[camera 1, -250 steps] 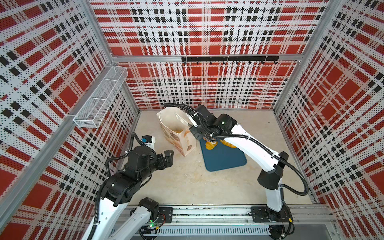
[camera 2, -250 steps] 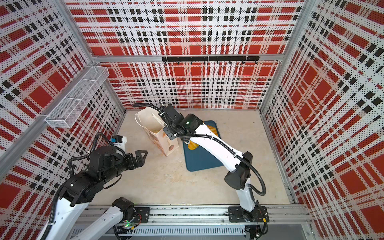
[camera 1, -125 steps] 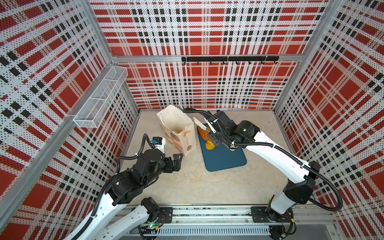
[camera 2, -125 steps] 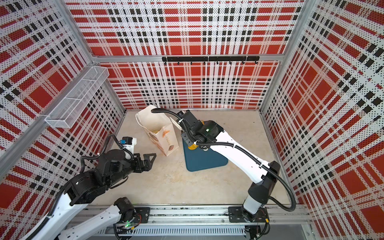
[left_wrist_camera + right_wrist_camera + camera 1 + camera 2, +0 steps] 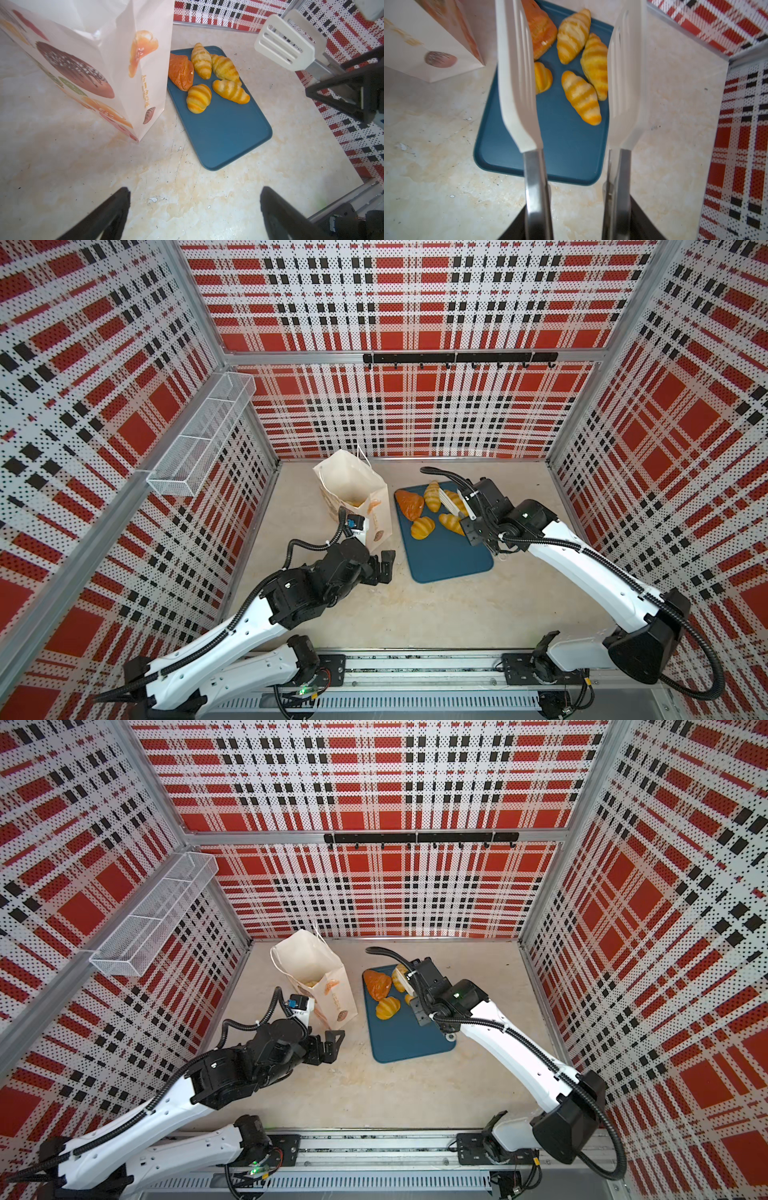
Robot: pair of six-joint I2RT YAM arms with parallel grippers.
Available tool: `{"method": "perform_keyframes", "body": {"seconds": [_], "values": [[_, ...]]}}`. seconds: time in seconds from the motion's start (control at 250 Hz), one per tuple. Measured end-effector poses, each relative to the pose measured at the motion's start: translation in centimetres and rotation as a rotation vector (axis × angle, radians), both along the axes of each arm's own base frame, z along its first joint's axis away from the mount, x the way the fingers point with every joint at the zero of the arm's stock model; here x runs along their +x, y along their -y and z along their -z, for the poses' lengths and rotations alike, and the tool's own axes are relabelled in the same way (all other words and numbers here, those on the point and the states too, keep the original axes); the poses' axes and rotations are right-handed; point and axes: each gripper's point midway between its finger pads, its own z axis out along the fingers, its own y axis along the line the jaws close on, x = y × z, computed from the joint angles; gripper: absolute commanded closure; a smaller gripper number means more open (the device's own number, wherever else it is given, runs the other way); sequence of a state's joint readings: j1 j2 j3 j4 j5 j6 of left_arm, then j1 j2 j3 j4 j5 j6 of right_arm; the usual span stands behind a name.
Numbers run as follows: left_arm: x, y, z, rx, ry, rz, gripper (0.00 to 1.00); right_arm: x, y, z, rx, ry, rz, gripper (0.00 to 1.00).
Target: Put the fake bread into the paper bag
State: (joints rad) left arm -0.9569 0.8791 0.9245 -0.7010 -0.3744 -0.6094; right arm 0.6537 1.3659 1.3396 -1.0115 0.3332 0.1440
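High above the table [image 5: 83,166], my right jaws pinch the steel handles of the tongs [image 5: 517,83], whose white blades hang apart and empty above five pieces of fake bread [image 5: 230,94] crowded at the back-wall end of the blue tray [image 5: 228,141]. My left jaws stand spread, holding nothing, near the foot of the upright paper bag [image 5: 353,485]. The glossy, close-packed pastries could squirt from the blades, and the unsteadied bag could tip if brushed.
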Motion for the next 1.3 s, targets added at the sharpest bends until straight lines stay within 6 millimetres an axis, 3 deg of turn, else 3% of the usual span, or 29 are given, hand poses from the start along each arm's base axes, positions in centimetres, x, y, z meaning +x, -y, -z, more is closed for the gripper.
{"method": "perform_keyframes", "body": {"seconds": [0.268,0.428,0.776,1.301], "values": [[0.6,2.2,1.7,-0.003,-0.033,0.022,0.01,-1.3,4.8,6.7,-0.007,-0.168,0.134,0.45],[0.6,3.5,3.2,0.002,-0.065,0.049,0.01,-1.7,6.3,8.9,0.003,-0.221,0.182,0.43],[0.2,6.2,6.0,0.02,-0.132,0.102,0.01,-0.3,5.6,11.7,0.036,-0.284,0.166,0.39],[-0.3,7.8,6.6,0.004,-0.145,0.128,0.0,0.0,4.0,13.9,0.06,-0.348,0.089,0.42]]}}
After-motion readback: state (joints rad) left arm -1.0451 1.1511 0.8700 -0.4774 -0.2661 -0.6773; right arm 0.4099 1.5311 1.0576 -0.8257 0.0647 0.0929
